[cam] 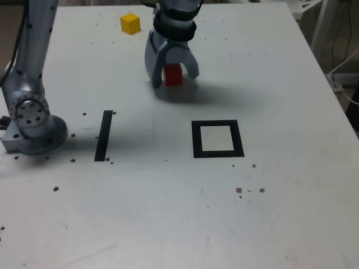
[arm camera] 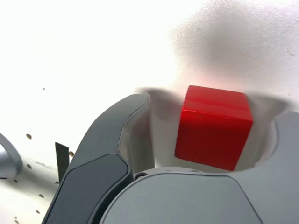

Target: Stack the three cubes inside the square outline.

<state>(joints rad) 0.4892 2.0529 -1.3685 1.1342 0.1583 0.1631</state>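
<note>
The red cube (cam: 173, 75) rests on the white table at the back middle. My gripper (cam: 174, 78) is lowered over it with one finger on each side. In the wrist view the red cube (arm camera: 214, 126) sits between the jaws of the gripper (arm camera: 212, 109). A gap shows between the cube and one finger (arm camera: 117, 140), so the gripper is open and straddling it. The yellow cube (cam: 130, 23) lies alone at the far edge, toward the exterior view's left. The square outline (cam: 195, 140) is nearer the camera, with nothing inside it.
The arm's base (cam: 31, 120) stands at the exterior view's left edge. A straight black strip (cam: 103, 135) lies between the base and the square outline. Small dark specks dot the table surface (cam: 168, 224). The table's edge runs along the exterior view's right.
</note>
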